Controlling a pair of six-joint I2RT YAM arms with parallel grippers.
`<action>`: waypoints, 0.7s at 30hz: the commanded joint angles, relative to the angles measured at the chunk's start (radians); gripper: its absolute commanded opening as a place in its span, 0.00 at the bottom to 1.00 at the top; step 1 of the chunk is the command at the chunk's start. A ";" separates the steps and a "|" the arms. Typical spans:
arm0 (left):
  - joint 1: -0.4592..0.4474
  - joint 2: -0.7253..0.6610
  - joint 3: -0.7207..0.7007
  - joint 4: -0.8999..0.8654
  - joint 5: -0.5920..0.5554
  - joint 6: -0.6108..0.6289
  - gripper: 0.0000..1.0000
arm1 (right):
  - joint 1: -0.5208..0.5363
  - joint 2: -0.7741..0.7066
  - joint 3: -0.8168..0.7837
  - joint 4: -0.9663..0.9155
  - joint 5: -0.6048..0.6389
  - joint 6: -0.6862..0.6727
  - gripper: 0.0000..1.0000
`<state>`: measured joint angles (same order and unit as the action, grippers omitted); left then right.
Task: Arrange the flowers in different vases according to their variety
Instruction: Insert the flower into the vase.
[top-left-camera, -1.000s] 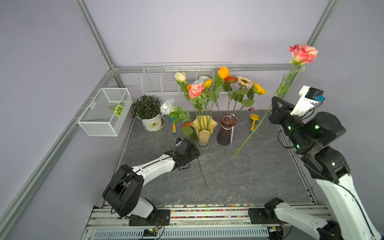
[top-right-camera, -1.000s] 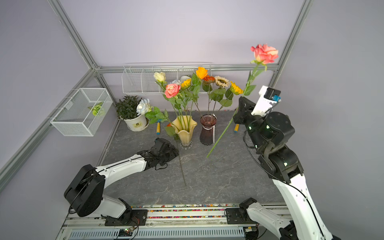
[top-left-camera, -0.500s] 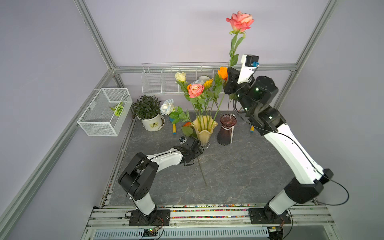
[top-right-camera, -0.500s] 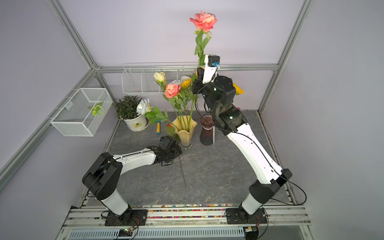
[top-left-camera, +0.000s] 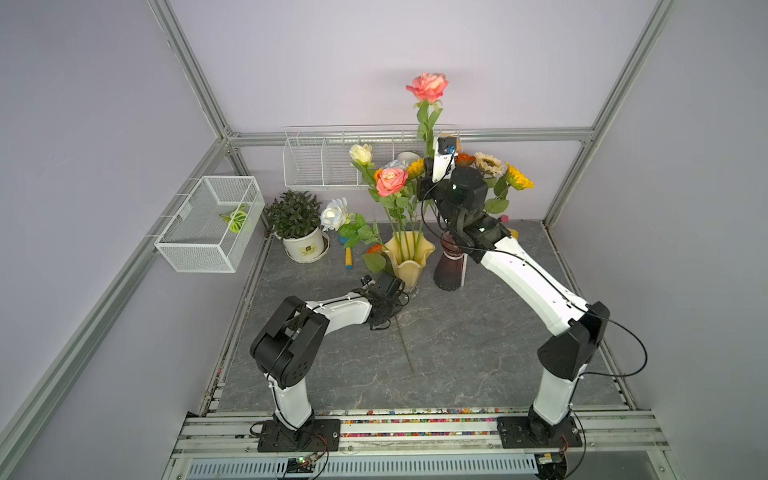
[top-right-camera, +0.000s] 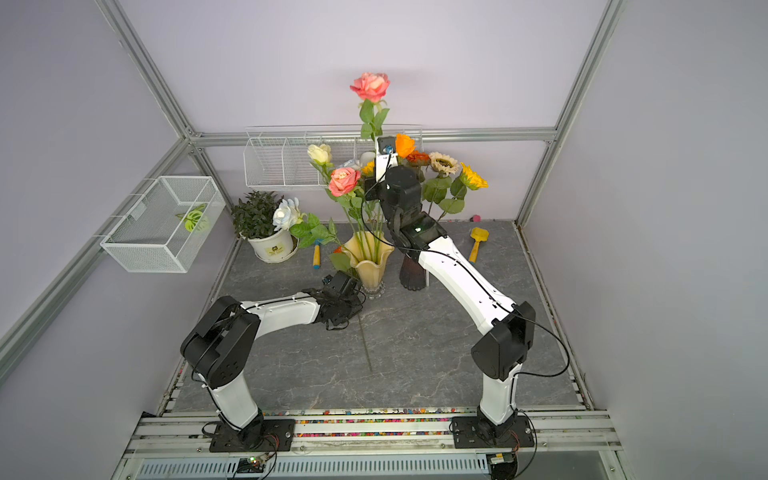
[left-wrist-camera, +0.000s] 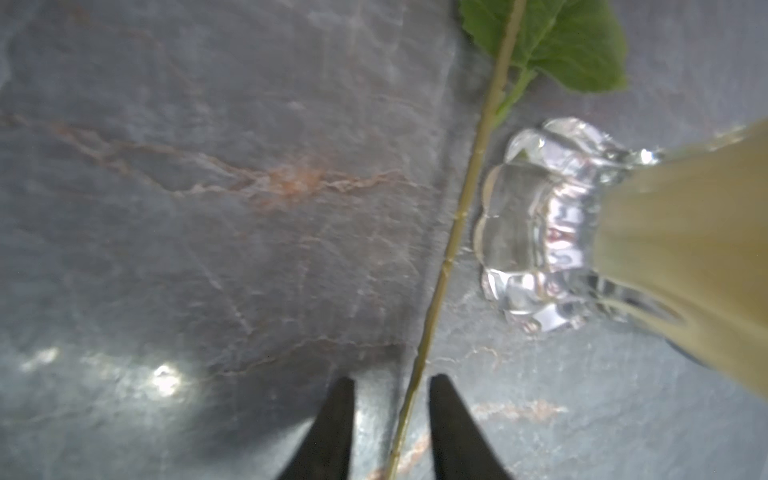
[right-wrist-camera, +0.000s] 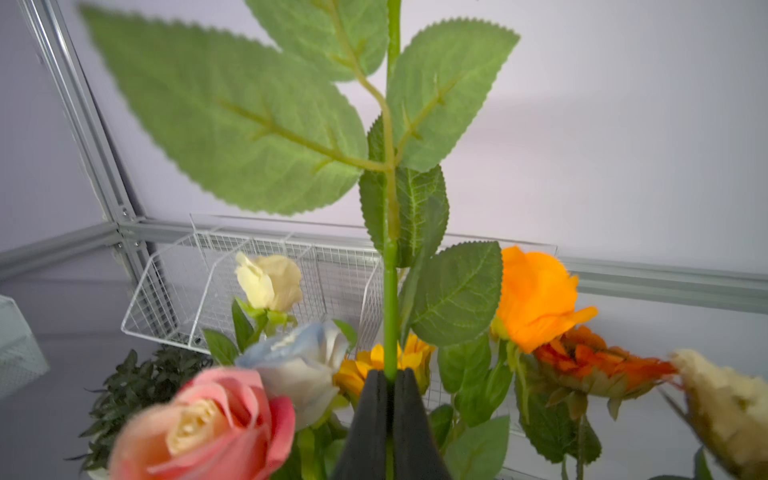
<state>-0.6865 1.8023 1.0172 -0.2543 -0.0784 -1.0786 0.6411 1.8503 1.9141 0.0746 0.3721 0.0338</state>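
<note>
Grey stone-patterned table (top-left-camera: 478, 353) carries two vases near its rear, the yellow vase (top-left-camera: 409, 259) and the dark purple vase (top-left-camera: 449, 270), close together but apart.

Finding one: the right gripper (right-wrist-camera: 388, 376) is raised above the vases. Its jaws are pressed together on the green stem of a pink rose (top-left-camera: 428, 86). The rose stands upright, and its bloom is the highest item in both top views. Its stem runs down behind the wrist towards the yellow vase. Whether the lower end sits inside the rim cannot be told.

Finding two: the left gripper (left-wrist-camera: 391, 378) is low over the table, just in front of the yellow vase's clear foot (left-wrist-camera: 536, 232). Its jaws are narrow but not closed. A loose stem (left-wrist-camera: 457, 216) passes between them with a sliver of gap on either side, and no contact is visible. This stem lies flat on the table, running from just beside the foot towards the front edge.

Contents: a second pink rose (top-left-camera: 390, 180) and a cream rose (top-left-camera: 360, 153) stand in the yellow vase. A cream sunflower head (top-left-camera: 486, 162) and a yellow sunflower head (top-left-camera: 517, 178) stand above the dark purple vase, their stems partly hidden by the right arm (top-left-camera: 523, 270). An orange-red bloom (top-right-camera: 404, 144) shows among them.
</note>
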 joint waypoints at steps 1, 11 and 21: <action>0.007 0.022 0.012 -0.040 -0.002 -0.005 0.20 | 0.003 -0.041 -0.119 0.122 0.023 0.010 0.00; 0.008 -0.009 0.006 -0.070 -0.041 -0.004 0.00 | 0.014 -0.161 -0.346 0.092 -0.037 0.083 0.46; 0.008 -0.081 0.011 -0.100 -0.060 -0.003 0.00 | 0.042 -0.317 -0.482 -0.049 -0.109 0.098 0.68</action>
<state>-0.6823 1.7645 1.0172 -0.3283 -0.1196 -1.0870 0.6724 1.5620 1.4643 0.0891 0.2977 0.1219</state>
